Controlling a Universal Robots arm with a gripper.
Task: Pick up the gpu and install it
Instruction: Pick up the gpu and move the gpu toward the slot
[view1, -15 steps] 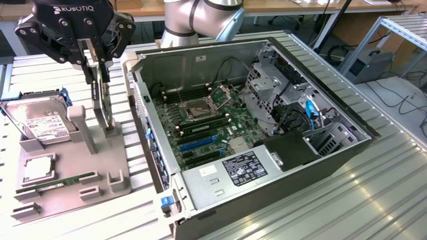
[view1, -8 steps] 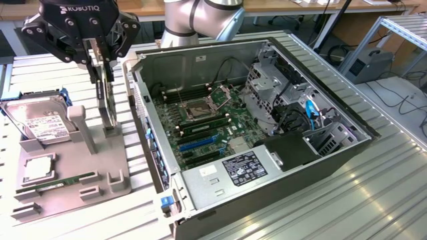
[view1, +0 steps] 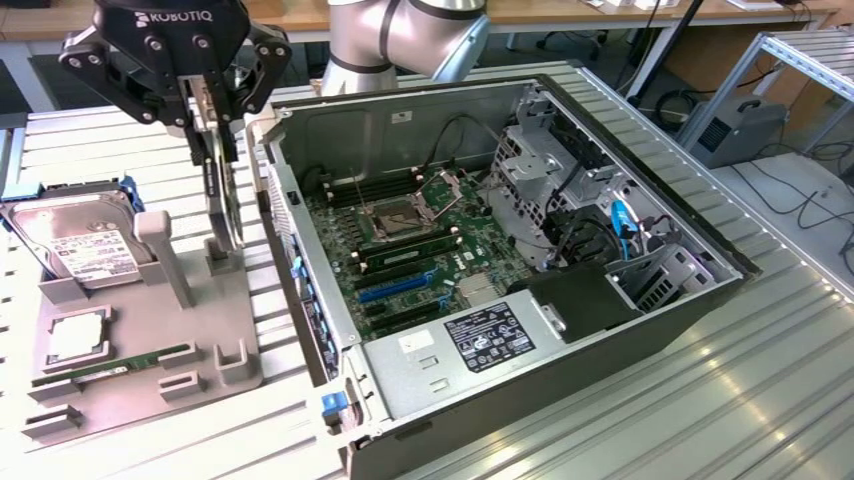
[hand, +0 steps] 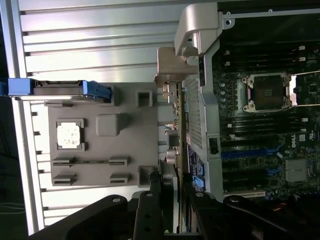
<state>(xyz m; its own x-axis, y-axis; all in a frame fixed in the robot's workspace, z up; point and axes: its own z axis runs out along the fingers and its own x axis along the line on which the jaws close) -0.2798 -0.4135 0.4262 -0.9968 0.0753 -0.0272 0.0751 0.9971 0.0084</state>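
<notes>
Exterior view: ribbed aluminium table (view1: 694, 400) with long slats, pale and reflective. Grey fixture tray (view1: 147, 340) sat on it at the exterior view's left, holding a hard drive (view1: 80, 250) with a white label in a blue carrier, a CPU (view1: 76, 338) in a square pocket and a RAM stick (view1: 114, 363) standing on its long edge in slotted holders. Just beside the tray, an open computer case (view1: 641, 320) lay on its side, motherboard (view1: 400, 250) facing up, empty CPU socket and blue slots visible. Background was a lab room: wooden desk edge along the top, an aluminium frame rack (view1: 801, 60) at the exterior view's right, loose cables (view1: 801, 200) on the floor.

Silver arm (view1: 400, 40) rose behind the case and reached over toward the tray. Black gripper (view1: 214, 120) pointed straight down above the tray's edge nearest the case. Its fingers were closed on the top edge of the gpu (view1: 220, 190), which hung upright and edge-on between tray and case wall. The card's lower end sat at the tray's upright posts; couldn't tell whether it was seated in them or just clear.

Wrist view: gripper (hand: 171, 182) fingers (hand: 150, 210) flanked the thin card, gpu (hand: 173, 125) running away from the camera with its silver bracket at the far end, tray on one side, case on the other
</notes>
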